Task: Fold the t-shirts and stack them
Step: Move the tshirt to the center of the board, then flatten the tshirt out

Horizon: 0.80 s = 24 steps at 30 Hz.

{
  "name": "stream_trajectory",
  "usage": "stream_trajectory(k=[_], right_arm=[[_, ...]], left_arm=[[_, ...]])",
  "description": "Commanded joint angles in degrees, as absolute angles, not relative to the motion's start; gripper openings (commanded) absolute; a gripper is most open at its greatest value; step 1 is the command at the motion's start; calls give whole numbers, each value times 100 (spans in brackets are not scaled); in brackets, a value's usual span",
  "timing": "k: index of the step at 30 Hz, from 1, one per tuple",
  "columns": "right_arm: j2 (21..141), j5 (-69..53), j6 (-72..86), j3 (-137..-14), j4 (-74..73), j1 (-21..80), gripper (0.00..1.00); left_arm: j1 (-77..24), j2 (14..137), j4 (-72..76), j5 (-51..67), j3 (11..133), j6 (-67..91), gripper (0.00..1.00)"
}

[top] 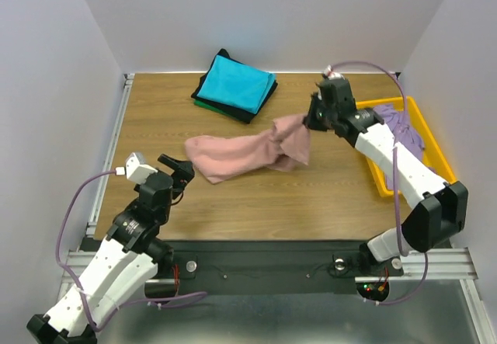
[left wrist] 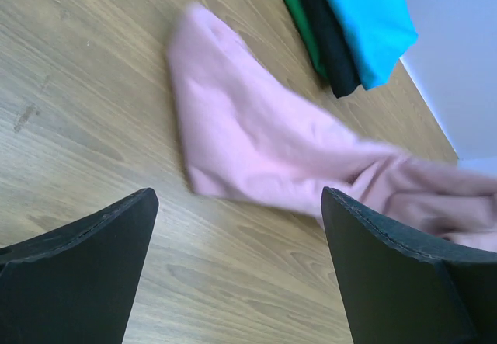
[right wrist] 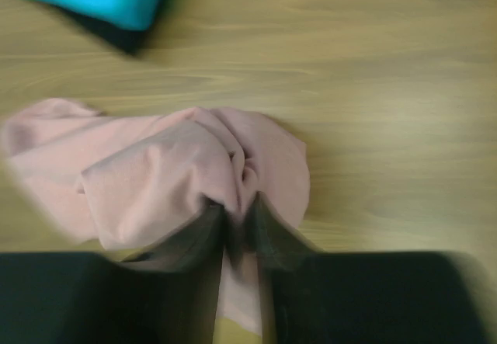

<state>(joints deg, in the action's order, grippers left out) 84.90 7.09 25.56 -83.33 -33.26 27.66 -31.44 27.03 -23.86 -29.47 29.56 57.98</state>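
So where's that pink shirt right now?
In the overhead view the pink shirt sprawls bunched across the middle of the table, just in front of the folded stack. Its right end is pinched in the right claw.

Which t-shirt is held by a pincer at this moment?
The dusty-pink t-shirt: the right pincer is shut on its bunched end. The folded stack and the lavender one in the yellow tray lie untouched.
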Motion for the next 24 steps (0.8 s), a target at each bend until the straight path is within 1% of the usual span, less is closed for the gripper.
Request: stream_trajectory(k=[1,4,5,7,12,16,24], right_arm=[[8279,2185,2856,-6895,-3050,2303,40],[8209,2653,3014,-6584,-3050,2224,82],[8035,2628,3032,-6470,-3059,2232,100],[7841,2480,2997,-6364,-3041,2232,100],[7208,2180,2918,-5793,-3032,2250,100],[7154,1838,2865,-5599,-3032,2346,100],[7180,1846,2927,-5809,-2962,2855,100]], left_arm=[[-3164,2838,-2400,-3164,2795,5968,99],[-3164,3032,-2189,-3042,2707,5837,98],[-3164,3232,-2110,-2902,2690,5723,99],[-3164,3497,-1856,-2699,2655,5608,98],[-3077,4604,-1214,-2541,2733,5239,98],[-2848,5456,-398,-2040,3224,4852,98],[-2576,7504,368,-1486,4340,4518,98]])
